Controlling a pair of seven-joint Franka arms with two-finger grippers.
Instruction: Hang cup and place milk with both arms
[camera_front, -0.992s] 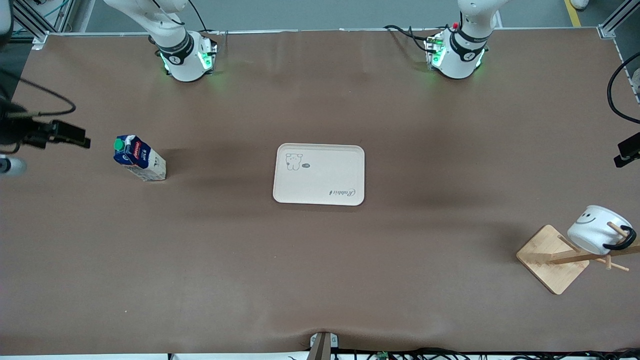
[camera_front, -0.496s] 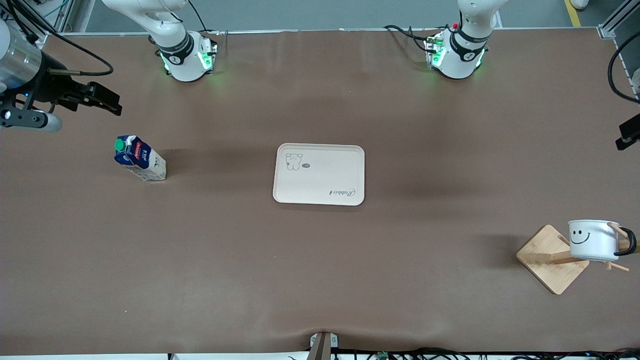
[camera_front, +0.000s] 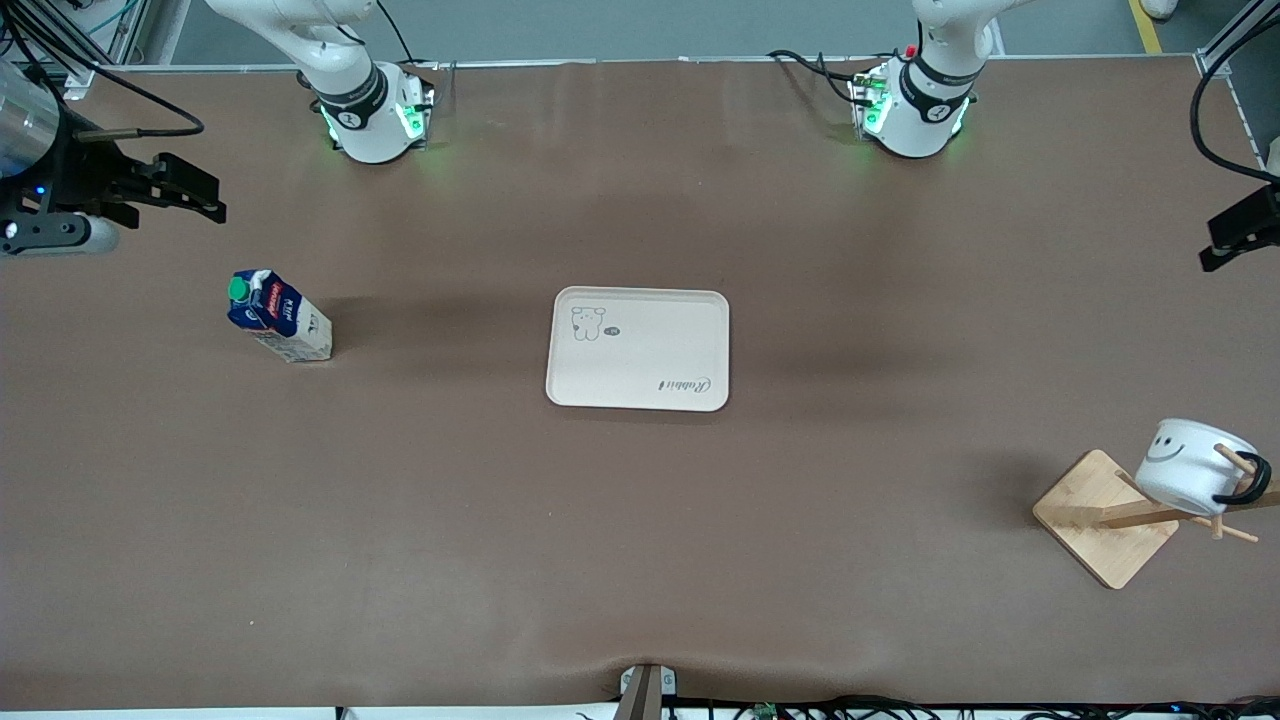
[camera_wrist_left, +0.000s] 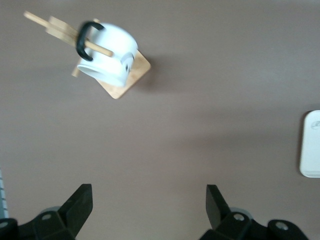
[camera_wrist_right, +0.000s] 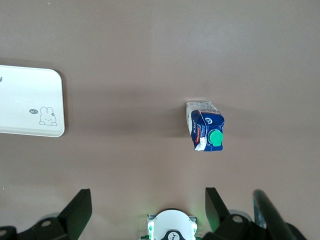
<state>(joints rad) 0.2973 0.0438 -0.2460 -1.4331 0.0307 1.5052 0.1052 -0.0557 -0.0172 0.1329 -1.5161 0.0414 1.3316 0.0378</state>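
Note:
The cup (camera_front: 1190, 467) hangs tilted by its black handle on a peg of a wooden rack (camera_front: 1090, 510) at the left arm's end of the table. It also shows in the left wrist view (camera_wrist_left: 112, 55). The milk (camera_front: 278, 317) stands on the table toward the right arm's end and shows in the right wrist view (camera_wrist_right: 206, 132). My right gripper (camera_front: 190, 190) is open and empty, up over the table apart from the milk. My left gripper (camera_front: 1235, 232) is open and empty, up over the table's edge at the left arm's end, apart from the cup.
A cream tray (camera_front: 638, 348) with a rabbit drawing lies flat mid-table, between the milk and the rack. Its edge shows in both wrist views (camera_wrist_left: 312, 145) (camera_wrist_right: 30, 102). The right arm's green-lit base (camera_wrist_right: 171, 227) shows in the right wrist view.
The cup has swung on its peg, from tilted to upright and back to tilted. Both grippers have moved toward the robots' bases. The milk has not moved.

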